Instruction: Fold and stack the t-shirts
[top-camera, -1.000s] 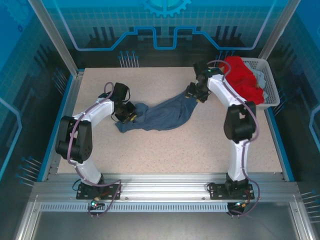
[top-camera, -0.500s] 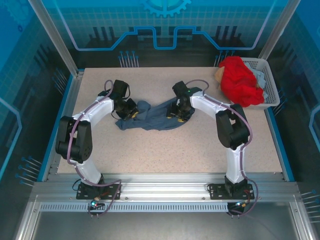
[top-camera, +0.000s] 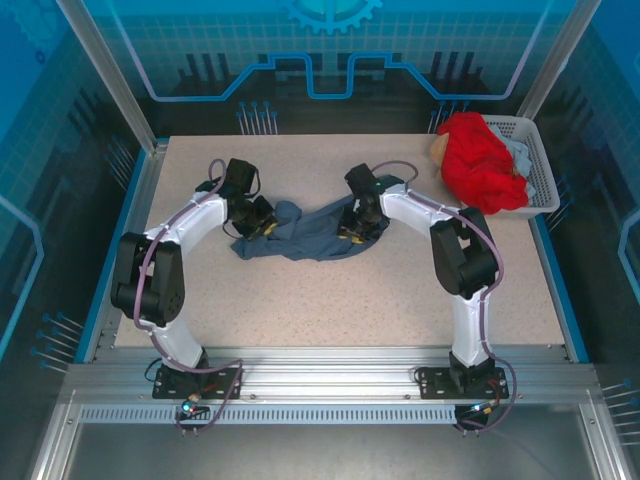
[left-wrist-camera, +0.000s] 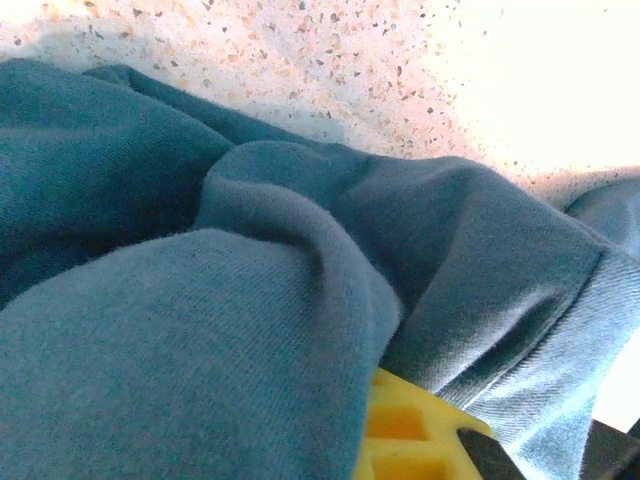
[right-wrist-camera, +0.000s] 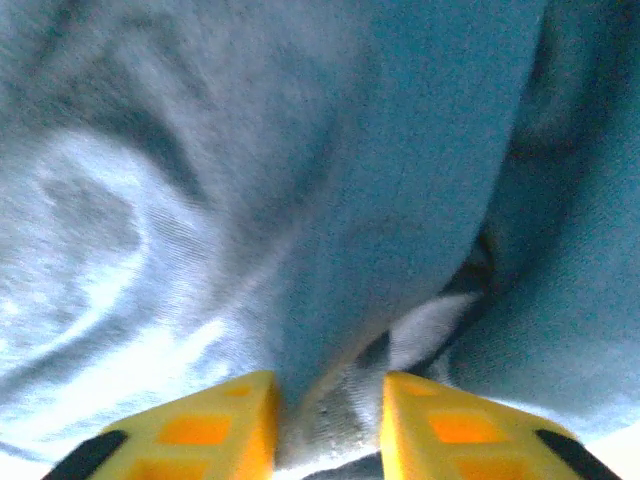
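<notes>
Blue shirt (top-camera: 310, 238) seems soft and limp; left gripper (top-camera: 262, 228) pinches a bunched fold and right gripper (top-camera: 352, 231) is closing on another, hems would hold better

beige speckled stone-look surface (top-camera: 330, 300) with blue edging. crumpled slate-blue cloth t-shirt (top-camera: 310, 240) lies bunched on it, a bit left of centre, toward the far side. white perforated plastic basket (top-camera: 522, 122) sits at far right corner.
</notes>
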